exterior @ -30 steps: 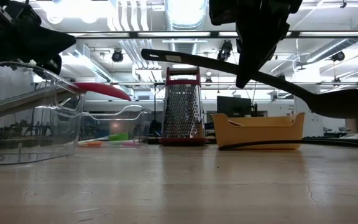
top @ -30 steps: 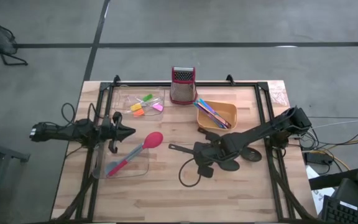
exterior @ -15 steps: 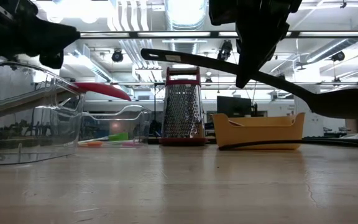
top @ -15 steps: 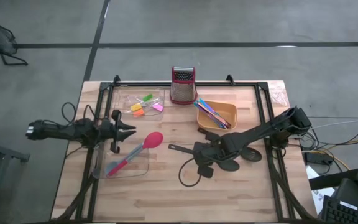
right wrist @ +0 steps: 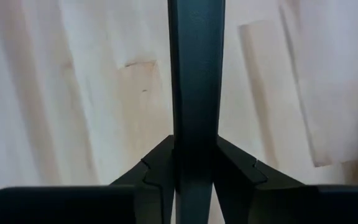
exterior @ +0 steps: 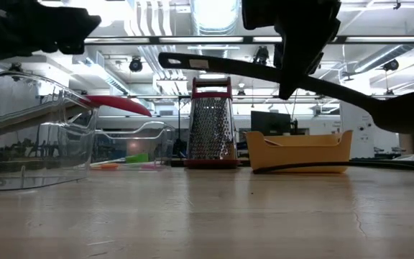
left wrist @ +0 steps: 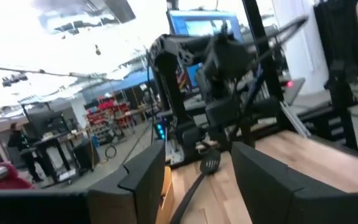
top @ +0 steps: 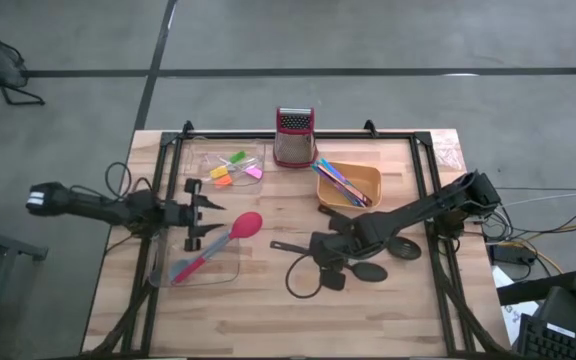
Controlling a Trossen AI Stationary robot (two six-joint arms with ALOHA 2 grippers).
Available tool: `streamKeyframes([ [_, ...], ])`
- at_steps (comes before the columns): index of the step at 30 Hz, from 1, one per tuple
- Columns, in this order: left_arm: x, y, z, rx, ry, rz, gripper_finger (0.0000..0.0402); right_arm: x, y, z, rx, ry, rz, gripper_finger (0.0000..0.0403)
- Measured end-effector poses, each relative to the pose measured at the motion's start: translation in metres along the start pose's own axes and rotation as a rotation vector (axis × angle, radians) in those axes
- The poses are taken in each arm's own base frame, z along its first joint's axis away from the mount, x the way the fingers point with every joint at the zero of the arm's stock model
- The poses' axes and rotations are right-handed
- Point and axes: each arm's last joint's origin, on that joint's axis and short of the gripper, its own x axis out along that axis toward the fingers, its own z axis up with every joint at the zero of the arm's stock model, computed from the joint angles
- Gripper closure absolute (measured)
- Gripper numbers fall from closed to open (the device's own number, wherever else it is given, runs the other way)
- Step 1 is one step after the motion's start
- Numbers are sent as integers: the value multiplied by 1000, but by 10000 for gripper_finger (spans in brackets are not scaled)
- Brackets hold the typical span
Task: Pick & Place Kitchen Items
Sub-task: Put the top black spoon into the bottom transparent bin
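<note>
A long black spoon (exterior: 228,68) hangs above the table's middle, with my right gripper (exterior: 297,75) shut on its handle. The red-headed spoon (top: 247,224) lies with its pink and blue handle in a clear tray (top: 230,272), and its head sticks out over the tray's rim. My left gripper (top: 208,214) stands open just left of that head, above the tray, with nothing between its fingers (left wrist: 142,180). Small coloured blocks (top: 230,168) lie in a second clear tray at the far left. Thin coloured sticks (top: 342,182) lie in the orange bowl (top: 368,178). My right gripper pinches the black spoon's handle (right wrist: 194,124) between its two fingers, about halfway along the spoon. The fingers point down from above and lie across the handle. The spoon is lifted clear and tilted, its handle end (exterior: 165,60) higher than its head (exterior: 408,115).
The red-topped metal grater (top: 294,137) stands at the far middle, beside the orange bowl. More black utensils (top: 405,247) lie on the wood under and right of my right arm. A dark frame rail (top: 430,190) runs along each side of the table.
My left gripper has opened wide and risen a little. My right gripper has shifted the black spoon slightly, and the spoon keeps its tilt.
</note>
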Motion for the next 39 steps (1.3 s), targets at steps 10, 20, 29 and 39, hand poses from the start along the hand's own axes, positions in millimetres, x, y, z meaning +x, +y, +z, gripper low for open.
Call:
streamKeyframes([
  [10,47,-4,16,54,100,-141,209,-7,4,14,-45,-42,150,331],
  [20,90,-19,13,128,209,-223,209,-17,5,24,-44,-70,183,330],
  [29,110,-32,14,148,212,-273,209,-18,4,25,-44,-61,209,371],
  [39,114,-33,16,102,200,-250,211,-18,1,27,-61,-65,204,379],
])
